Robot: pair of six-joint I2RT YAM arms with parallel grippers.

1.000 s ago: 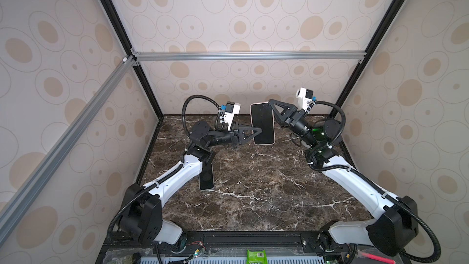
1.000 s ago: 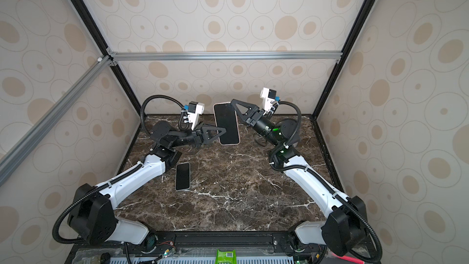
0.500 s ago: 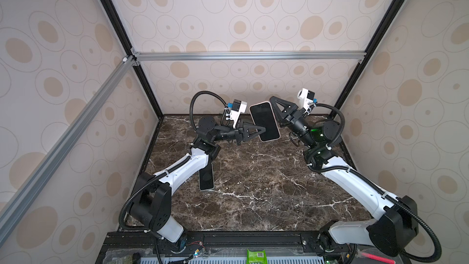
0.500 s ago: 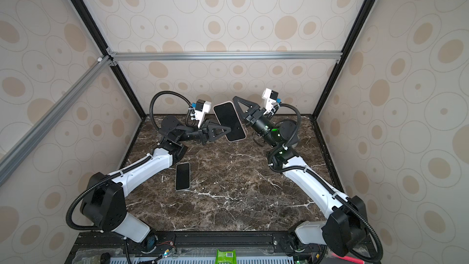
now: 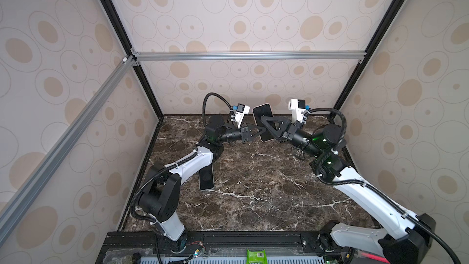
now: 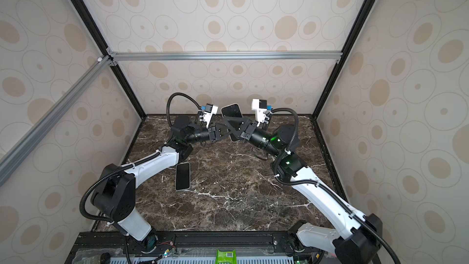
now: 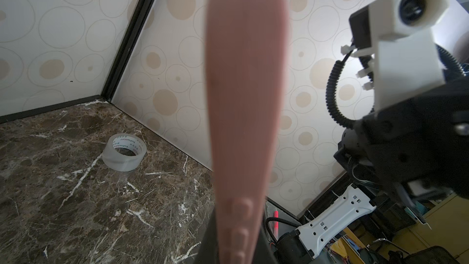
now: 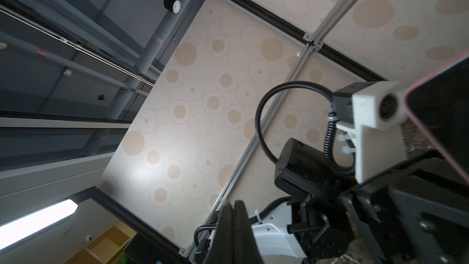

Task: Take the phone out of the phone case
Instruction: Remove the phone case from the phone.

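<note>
The left gripper is still clamping the phone by the edge of its pink case, up in the air near the back of the table. It has been tipping the phone over toward the right gripper, whose fingers have just pinched together on nothing, beside the screen. I'm guessing that closed tip is going to push the phone loose. It's still sitting in the case. A second phone is lying flat below.

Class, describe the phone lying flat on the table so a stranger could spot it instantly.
On the dark marble table, look beside the left arm and its white link. The phone lies flat there, screen up, unlike the pink-cased phone held aloft at the back.
</note>
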